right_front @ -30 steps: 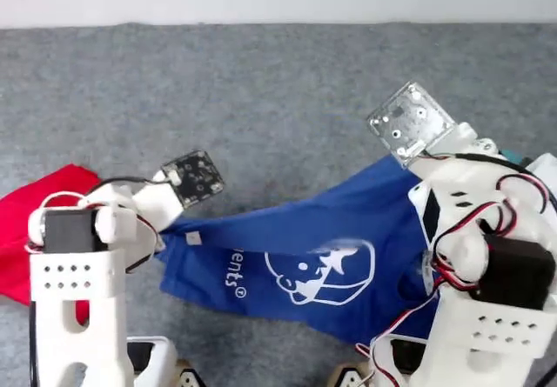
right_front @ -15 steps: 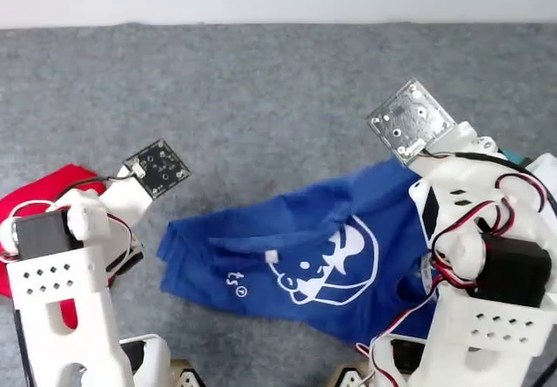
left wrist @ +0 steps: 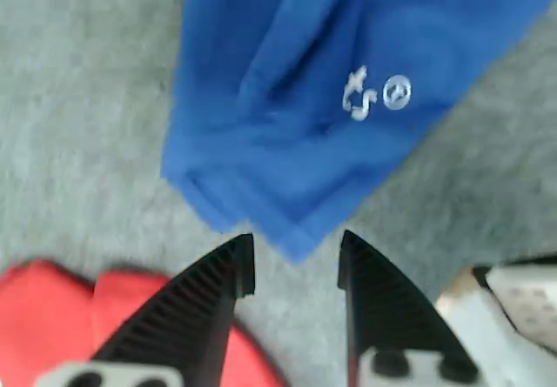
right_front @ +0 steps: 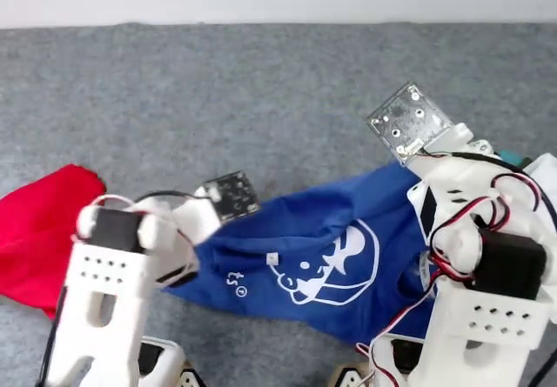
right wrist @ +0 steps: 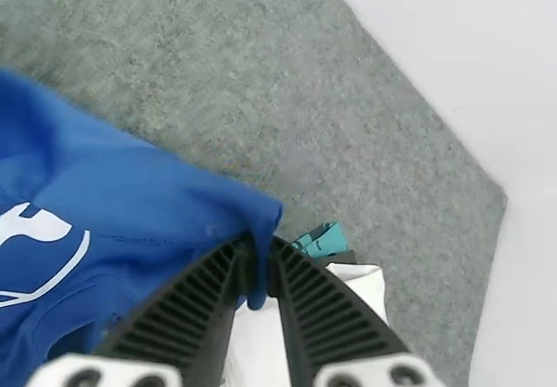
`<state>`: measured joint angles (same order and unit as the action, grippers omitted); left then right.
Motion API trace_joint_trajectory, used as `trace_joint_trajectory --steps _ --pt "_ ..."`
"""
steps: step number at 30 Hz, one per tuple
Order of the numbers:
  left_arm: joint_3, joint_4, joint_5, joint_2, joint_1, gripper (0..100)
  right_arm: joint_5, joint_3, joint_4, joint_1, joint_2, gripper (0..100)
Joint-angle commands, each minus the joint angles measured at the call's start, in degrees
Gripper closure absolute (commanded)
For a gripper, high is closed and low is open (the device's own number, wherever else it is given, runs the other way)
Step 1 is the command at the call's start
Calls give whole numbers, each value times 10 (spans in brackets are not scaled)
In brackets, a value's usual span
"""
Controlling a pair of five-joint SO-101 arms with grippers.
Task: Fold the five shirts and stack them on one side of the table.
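From above, the blue shirt [right_front: 322, 256] lies crumpled across the near half of the grey desk [right_front: 218, 100], its white print facing up. The left arm [right_front: 122, 274] hangs over the shirt's left end, and the right arm [right_front: 470, 256] covers its right end. A red shirt [right_front: 39, 230] lies in a heap at the desk's left edge, just beside the left arm and apart from the blue one. A scrap of teal fabric [right_front: 513, 156] and some white fabric [right_front: 548, 170] show at the right edge behind the right arm.

In the left wrist view, the left end effector [left wrist: 296, 261] has its two black fingers spread. A folded corner of the blue shirt [left wrist: 305, 143] sits in the gap between the tips; whether the tips touch it cannot be told. The red shirt [left wrist: 52, 317] lies off to one side of the fingers, with a strip of bare desk [left wrist: 78, 126] between it and the blue cloth.

In the right wrist view, the right end effector [right wrist: 259, 261] is pressed together on a bunched edge of the blue shirt [right wrist: 104, 204], with blue cloth showing between the fingers. The teal fabric [right wrist: 318, 239] and white fabric [right wrist: 348, 300] lie just beside those fingers. Grey desk [right wrist: 261, 100] stretches beyond to a white wall [right wrist: 452, 56].
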<state>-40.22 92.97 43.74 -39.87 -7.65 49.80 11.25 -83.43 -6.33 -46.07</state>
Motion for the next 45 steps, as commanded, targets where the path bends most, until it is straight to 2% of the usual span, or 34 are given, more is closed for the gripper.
trace_joint_trajectory --steps 1,9,18,30,33,39,45 --pt "1 -67 -19 59 -23 834 -5 -4 9 -5 -13 988" --pt "102 -100 -17 260 -25 834 -5 -4 8 -5 -13 988" --pt "171 -112 0 379 -40 834 -10 -4 8 -6 -13 988" --pt "173 -180 0 462 -44 838 -29 -4 8 -6 -13 988" --pt "173 -183 0 477 -47 879 -29 -4 8 -6 -13 988" --pt "172 -158 0 491 -77 983 -29 -4 8 -6 -13 988" --pt "191 -109 0 442 -78 986 -28 -8 11 -6 -13 988"
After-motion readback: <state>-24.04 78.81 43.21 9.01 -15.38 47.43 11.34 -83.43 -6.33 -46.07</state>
